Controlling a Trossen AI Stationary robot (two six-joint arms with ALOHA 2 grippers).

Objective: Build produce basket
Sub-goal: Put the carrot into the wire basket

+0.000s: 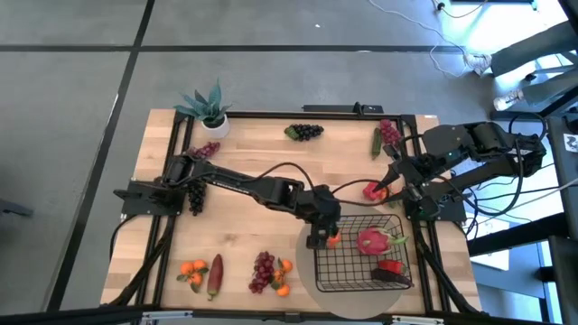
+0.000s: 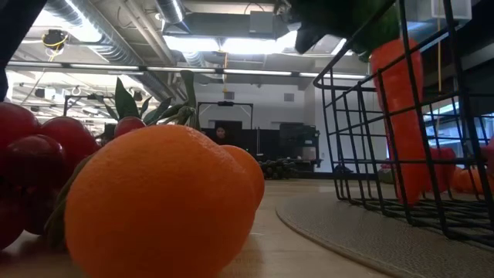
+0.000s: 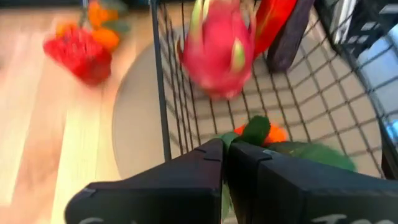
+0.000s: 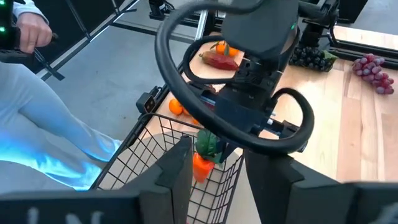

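Note:
The black wire basket [image 1: 397, 278] stands on a round grey mat [image 1: 307, 257] at the near right. In it lie a pink dragon fruit [image 1: 372, 241] and a red pepper [image 1: 388, 267]. My left gripper [image 1: 321, 236] is over the basket's far left corner, shut on a carrot [image 2: 401, 116] that hangs inside the wires. My right gripper [image 4: 214, 155] stands high at the right, open, with nothing between its fingers. Another red pepper [image 1: 372, 190] shows beside it in the high view. My left gripper [image 3: 225, 149] pinches the carrot's green leafy top [image 3: 252, 132] between its two shut fingers, which slant down from the table's left side. The carrot hangs upright below them, orange root [image 4: 202, 167] down inside the basket. I cannot tell whether its tip [image 2: 409, 193] touches the basket's floor.
Loose produce lies about the table: dark grapes [image 1: 305, 132], red grapes [image 1: 388, 134], a grape bunch [image 1: 264, 271] with oranges [image 1: 283, 275], and oranges [image 1: 192, 268] beside a reddish potato [image 1: 215, 275]. A potted plant [image 1: 209, 106] stands far left. A person [image 4: 37, 124] stands beyond the table's edge.

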